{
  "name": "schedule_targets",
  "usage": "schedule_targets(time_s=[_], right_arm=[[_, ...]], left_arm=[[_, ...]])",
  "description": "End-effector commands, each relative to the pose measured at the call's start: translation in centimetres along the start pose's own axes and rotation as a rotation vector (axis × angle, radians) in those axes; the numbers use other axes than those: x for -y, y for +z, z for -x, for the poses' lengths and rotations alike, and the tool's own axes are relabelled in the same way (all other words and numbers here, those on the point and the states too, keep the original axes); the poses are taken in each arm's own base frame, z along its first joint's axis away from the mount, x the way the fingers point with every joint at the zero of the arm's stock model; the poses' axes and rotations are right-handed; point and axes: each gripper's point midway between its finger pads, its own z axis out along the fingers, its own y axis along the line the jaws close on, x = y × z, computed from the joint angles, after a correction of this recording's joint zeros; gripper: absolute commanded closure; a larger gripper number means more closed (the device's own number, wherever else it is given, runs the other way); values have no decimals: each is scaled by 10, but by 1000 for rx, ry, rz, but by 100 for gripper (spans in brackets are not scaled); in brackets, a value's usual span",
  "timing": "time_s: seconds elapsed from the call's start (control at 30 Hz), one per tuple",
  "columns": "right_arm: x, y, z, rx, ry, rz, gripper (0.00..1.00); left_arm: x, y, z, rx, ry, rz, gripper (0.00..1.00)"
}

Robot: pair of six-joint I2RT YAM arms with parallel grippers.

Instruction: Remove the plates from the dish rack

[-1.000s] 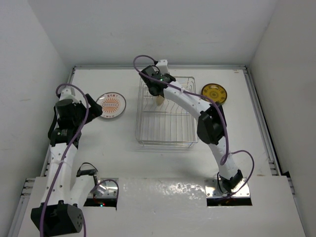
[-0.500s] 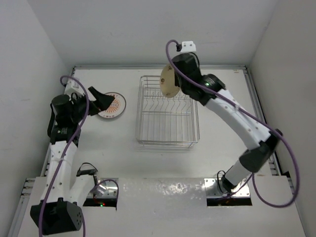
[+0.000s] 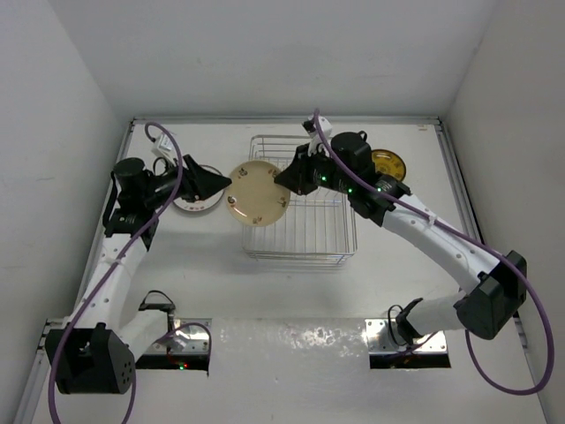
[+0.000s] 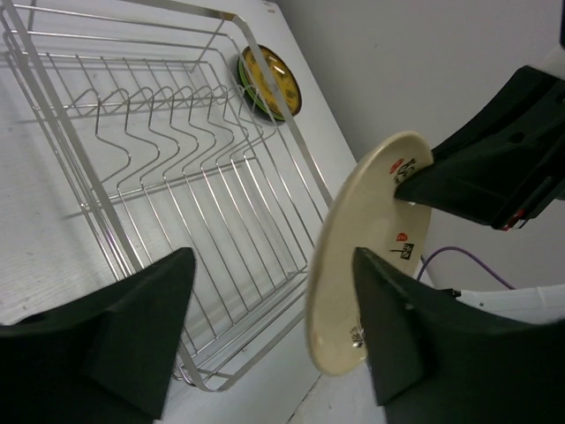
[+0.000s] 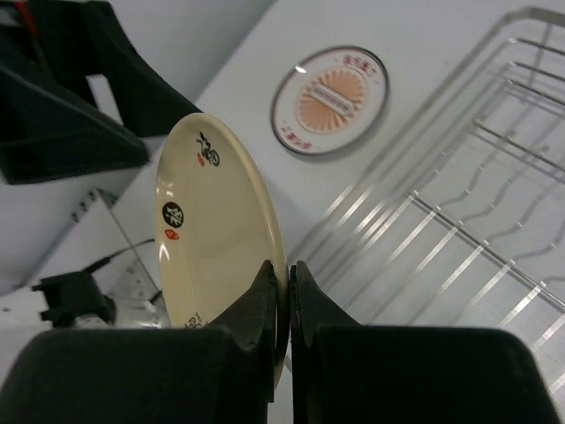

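Your right gripper pinches the plate mid-frame; your left gripper gapes wide, the plate's rim between its fingers.

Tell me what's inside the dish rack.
No plates show in the dish rack, only bare wire and divider prongs. From above, the right gripper and the cream plate it holds cover part of its far end.

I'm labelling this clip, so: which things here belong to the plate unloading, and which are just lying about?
Job: cream plate, pinched by right gripper; dish rack; sunburst plate and yellow plate on the table; open left gripper.
Just there: purple cable.
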Motion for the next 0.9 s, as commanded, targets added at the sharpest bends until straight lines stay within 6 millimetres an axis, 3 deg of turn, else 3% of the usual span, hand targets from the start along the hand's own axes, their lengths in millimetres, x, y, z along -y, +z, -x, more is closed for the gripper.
schedule_targets(time_s=[0.0, 0.03, 0.2, 0.33, 0.4, 0.5, 0.53, 0.57, 0.67, 0.73, 0.77, 0.87], right_arm=[[-46, -8, 57, 200, 4, 212, 100], [-45, -5, 55, 195, 27, 215, 100], [-40, 17, 50, 188, 89, 237, 100], [-35, 30, 43, 173, 136, 239, 100], [-31, 33, 38, 167, 142, 231, 94], [-8, 30, 24, 137, 167, 142, 27], [10, 20, 32, 184, 172, 30, 11], [32, 13, 15, 136, 193, -85, 1], [84, -29, -19, 111, 183, -387, 1], [104, -54, -30, 123, 171, -502, 1], [103, -72, -28, 153, 162, -519, 1], [121, -108, -54, 123, 116, -628, 1]], left_arm=[[7, 1, -6, -20, 48, -64, 36], [6, 1, -8, -25, 43, -66, 45], [4, 3, -19, -71, 25, -97, 46], [5, 3, -16, -58, 30, -94, 92], [3, 2, -11, -30, 31, -60, 100], [-23, 0, -1, 44, -24, 121, 100], [-36, -3, -5, 49, -85, 201, 100], [-55, -8, 2, 111, -111, 317, 100], [-94, -25, -12, 188, -248, 512, 100], [-109, -34, -13, 240, -281, 573, 100], [-114, -37, -15, 258, -297, 592, 100], [-137, -54, -22, 327, -369, 694, 100]])
